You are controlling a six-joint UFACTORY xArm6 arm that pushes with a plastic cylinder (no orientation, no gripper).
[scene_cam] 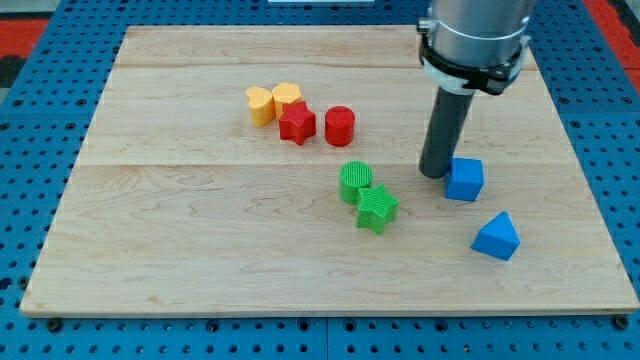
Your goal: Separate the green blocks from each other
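Two green blocks touch each other near the board's middle: a green cylinder (pixel 354 181) and, just below and right of it, a green star (pixel 376 209). My tip (pixel 437 173) rests on the board to the right of the green pair, a short gap away, and right beside the left edge of a blue cube (pixel 464 179).
A blue triangular block (pixel 497 237) lies lower right. At upper left sit a yellow heart (pixel 260 104), a yellow hexagon (pixel 287 96), a red star (pixel 297 123) and a red cylinder (pixel 340 125). The wooden board (pixel 200 250) lies on a blue perforated table.
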